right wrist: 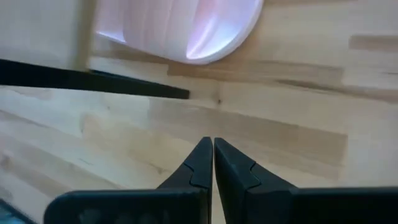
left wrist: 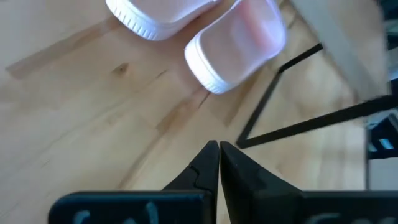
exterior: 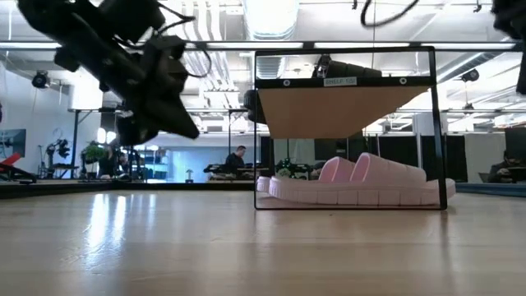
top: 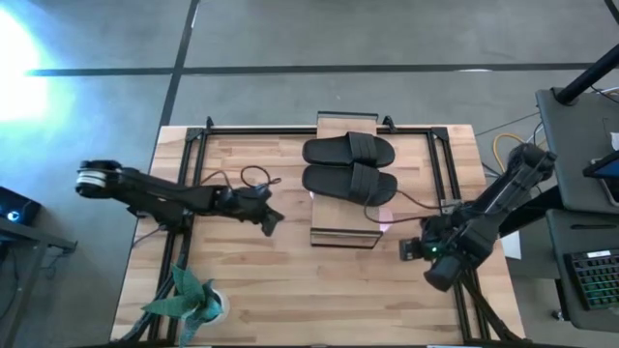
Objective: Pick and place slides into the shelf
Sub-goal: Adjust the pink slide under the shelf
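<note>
Two black slides (top: 349,166) lie on top of the shelf (top: 344,235); the pink pair (exterior: 353,182) sits underneath. Both look light, rubbery and bendy, best pinched across the wide strap. Left fingers (top: 272,221) and right fingers (top: 406,249) hover clenched, empty, above the desk (top: 290,290).

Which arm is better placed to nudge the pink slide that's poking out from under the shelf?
Probably right: the right gripper, jaws shut, sits beside the pink slide poking past the shelf on that side; the left gripper waits across the shelf.
</note>
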Action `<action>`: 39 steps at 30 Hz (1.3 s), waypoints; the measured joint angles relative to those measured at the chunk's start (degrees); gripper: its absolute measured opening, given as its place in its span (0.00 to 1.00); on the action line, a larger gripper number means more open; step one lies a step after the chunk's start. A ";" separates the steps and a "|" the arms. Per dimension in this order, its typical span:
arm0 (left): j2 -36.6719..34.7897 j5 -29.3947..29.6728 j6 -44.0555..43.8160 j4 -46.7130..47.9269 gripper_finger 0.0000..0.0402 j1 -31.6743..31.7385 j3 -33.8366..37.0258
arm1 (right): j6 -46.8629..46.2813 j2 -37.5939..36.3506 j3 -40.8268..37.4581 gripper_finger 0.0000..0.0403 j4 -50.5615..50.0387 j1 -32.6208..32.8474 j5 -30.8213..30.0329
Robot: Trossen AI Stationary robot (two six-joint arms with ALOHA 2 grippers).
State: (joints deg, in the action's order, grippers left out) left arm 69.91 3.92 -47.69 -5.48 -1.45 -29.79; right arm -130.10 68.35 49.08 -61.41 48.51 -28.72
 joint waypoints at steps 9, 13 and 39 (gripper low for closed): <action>-5.36 -2.40 -3.07 0.60 0.00 -0.89 2.96 | -0.50 3.40 -13.86 0.02 17.66 -0.68 -4.77; -5.42 -2.83 -3.10 0.54 0.00 -0.99 2.93 | -0.61 3.69 -19.41 0.02 21.35 -3.50 -4.68; -3.56 -3.12 -4.69 0.42 0.00 -0.99 2.80 | 11.39 4.18 -30.18 0.02 43.14 -14.75 -14.83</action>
State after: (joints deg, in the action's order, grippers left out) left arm 66.35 0.80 -52.38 -5.06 -2.44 -26.98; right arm -118.71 72.53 18.91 -18.27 33.76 -43.55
